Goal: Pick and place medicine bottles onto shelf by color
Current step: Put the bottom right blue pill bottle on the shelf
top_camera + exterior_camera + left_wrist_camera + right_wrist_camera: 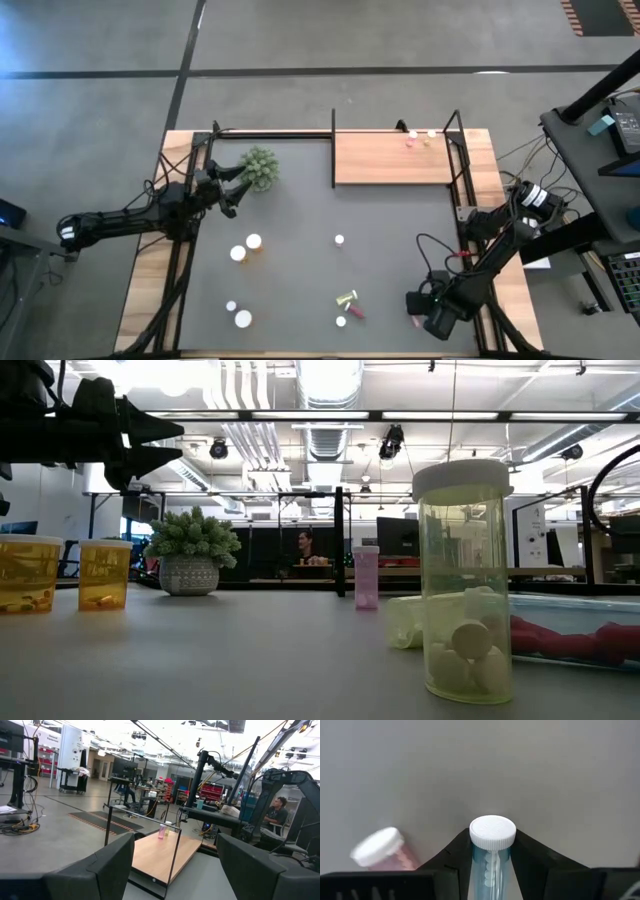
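Note:
My right gripper (492, 860) stands near the table's near right corner (425, 305), pointing down, shut on a blue medicine bottle (490, 865) with a white cap. A pink bottle (382, 851) lies just beside it. My left gripper (175, 870) hovers open and level at the far left, next to the green plant ball (260, 168), holding nothing. The shelf (395, 160) lies at the far right and bears one small pink bottle and one yellow-green bottle. Orange bottles (246, 247) stand on their bases left of the middle. Yellow-green (347, 297) and red (355, 312) bottles lie near the front. My right gripper pinches the blue bottle's clear body just below the white cap (492, 851) between its two fingers (452, 857). The fingers come from above, pointing steeply down, and lie across the bottle. The bottle appears to lie on its side on the table, cap pointing away from the wrist.
Loose white-capped bottles stand at the near left (243, 319) and in the middle (339, 239). One upright yellow-green bottle (465, 580) stands close to the front edge. Black metal rods (333, 150) edge the shelf. Bare grey tabletop lies between the bottles and the shelf.

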Robot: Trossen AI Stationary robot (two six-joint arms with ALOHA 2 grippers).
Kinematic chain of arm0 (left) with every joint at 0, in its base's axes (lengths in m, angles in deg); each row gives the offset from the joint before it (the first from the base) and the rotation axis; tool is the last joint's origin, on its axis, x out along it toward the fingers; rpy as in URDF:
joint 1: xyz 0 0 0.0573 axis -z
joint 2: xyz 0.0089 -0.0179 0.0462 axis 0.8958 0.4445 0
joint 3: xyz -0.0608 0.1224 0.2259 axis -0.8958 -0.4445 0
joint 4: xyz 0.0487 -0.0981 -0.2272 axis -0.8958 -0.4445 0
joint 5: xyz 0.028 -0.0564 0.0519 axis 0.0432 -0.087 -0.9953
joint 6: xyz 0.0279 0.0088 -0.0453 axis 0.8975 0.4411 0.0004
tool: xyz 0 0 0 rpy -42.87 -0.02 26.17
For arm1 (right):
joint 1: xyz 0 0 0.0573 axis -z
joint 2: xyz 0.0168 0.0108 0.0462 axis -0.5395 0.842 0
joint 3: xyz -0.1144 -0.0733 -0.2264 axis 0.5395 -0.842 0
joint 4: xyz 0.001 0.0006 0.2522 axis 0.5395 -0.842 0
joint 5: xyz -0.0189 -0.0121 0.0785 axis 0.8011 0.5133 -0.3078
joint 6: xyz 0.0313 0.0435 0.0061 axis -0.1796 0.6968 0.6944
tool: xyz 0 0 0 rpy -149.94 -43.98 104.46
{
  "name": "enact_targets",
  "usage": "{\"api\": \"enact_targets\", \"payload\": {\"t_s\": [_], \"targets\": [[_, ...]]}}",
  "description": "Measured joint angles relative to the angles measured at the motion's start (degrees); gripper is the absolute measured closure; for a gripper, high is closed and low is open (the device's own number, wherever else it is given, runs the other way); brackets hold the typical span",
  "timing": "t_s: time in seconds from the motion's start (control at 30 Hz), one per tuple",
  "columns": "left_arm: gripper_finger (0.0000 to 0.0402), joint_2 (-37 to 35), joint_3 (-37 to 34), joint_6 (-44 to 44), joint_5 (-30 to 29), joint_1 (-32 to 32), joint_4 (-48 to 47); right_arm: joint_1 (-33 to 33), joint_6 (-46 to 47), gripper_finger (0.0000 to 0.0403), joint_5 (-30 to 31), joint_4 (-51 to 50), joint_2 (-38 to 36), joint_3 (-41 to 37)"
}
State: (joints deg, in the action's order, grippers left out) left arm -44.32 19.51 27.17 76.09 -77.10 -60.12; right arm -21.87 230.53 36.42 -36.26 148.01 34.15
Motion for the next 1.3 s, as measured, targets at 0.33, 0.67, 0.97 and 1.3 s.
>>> {"api": "enact_targets", "payload": {"t_s": [0.33,0.67,0.97,1.3], "targets": [[0.0134,0.00,0.00,-0.01,0.00,0.00,0.02,0.45,0.62,0.0286,-0.86,3.05,-0.22,0.00],[0.0134,0.00,0.00,0.00,0.00,0.00,0.02,0.68,3.61,0.0288,-0.29,4.37,-0.07,0.02],[0.0134,-0.01,0.00,-0.01,0.00,0.00,-0.01,1.06,4.17,0.0296,2.57,4.80,0.09,0.02],[0.0134,-0.01,0.00,0.00,0.00,0.00,-0.01,1.30,-2.38,0.0288,3.99,4.36,0.67,0.09]]}}
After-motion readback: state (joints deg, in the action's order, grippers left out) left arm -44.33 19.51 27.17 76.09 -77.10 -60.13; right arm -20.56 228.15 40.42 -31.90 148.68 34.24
